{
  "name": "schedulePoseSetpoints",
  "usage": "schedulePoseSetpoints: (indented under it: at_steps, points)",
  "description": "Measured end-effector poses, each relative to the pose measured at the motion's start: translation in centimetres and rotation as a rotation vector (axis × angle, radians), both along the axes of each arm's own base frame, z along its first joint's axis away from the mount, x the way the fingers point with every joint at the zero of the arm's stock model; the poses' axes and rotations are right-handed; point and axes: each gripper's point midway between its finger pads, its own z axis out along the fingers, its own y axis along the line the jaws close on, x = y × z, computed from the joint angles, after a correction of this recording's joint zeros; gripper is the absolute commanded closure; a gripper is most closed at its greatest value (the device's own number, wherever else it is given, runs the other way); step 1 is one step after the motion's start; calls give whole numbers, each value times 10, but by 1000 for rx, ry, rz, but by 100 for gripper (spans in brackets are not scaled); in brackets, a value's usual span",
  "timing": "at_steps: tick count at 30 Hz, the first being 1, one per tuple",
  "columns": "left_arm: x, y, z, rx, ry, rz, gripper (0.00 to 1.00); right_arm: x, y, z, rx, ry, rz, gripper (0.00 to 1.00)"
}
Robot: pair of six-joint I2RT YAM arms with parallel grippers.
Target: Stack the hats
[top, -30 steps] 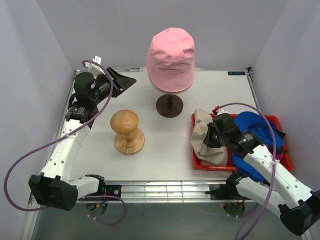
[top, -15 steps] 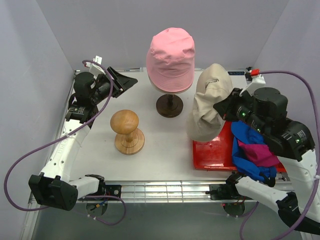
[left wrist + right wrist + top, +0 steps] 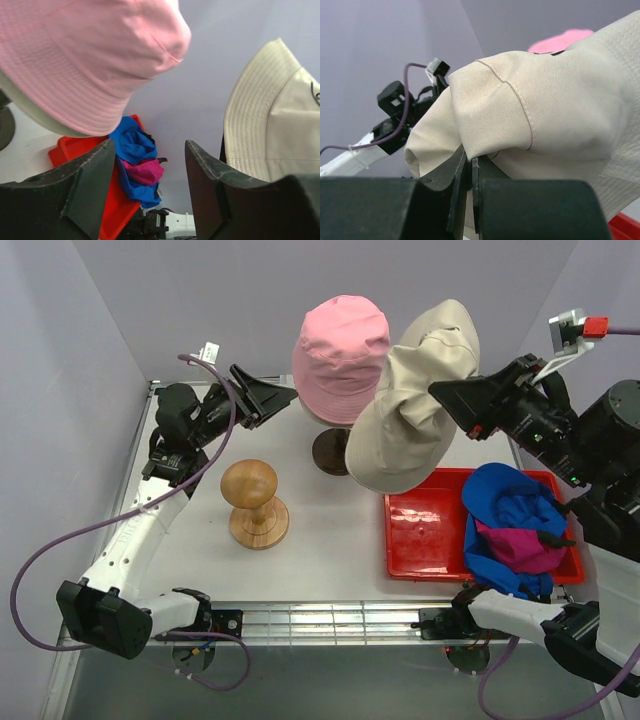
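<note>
Backdrop: pale lilac walls close in a white tabletop (image 3: 330, 550), with both arms bolted at its near edge.
Pink bucket hat (image 3: 342, 350): seated crown-up on the mannequin head (image 3: 338, 424), which rises from a dark stand (image 3: 338, 452) toward the back. It is the only hat already on a form, so it reads as the base of the stack.
Beige bucket hat (image 3: 405, 420): in the air just right of the pink one, crown uppermost and hanging slack. It is held high, I judge, so it can come down over the pink crown rather than push at its side.
Right hand (image 3: 469, 167): clamped shut on a fold of the beige fabric. The pinch is on the crown, so the rest droops and the opening is not spread.
Left hand (image 3: 148, 145): fingers apart with nothing between them, raised left of the pink hat and aimed toward both hats, probably placed to catch the free side of the beige brim.
Blue cap (image 3: 510, 502) and magenta cap (image 3: 525, 545): bundled at the right end of the red tray (image 3: 425, 540), magenta lying on blue.
Wooden hat block (image 3: 252, 502): bare, near the stand's left.
Progress: early — one hat on the head, one aloft, two left.
Risk: a limp hat lowered by its crown may fold, or knock the pink hat askew.
</note>
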Motion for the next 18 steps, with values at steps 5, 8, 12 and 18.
schedulePoseSetpoints:
  at_steps: [5,8,12,18]
  points:
    - [-13,-20,25,-90,-49,-82,25,4,34,37,59,-105,151,92]
    - [-22,-30,40,-145,-75,-122,23,9,52,47,76,-129,222,92]
    - [-31,-41,57,-225,-88,-176,22,23,75,53,88,-133,291,92]
    - [-34,-48,73,-312,-92,-219,25,32,87,60,110,-140,333,92]
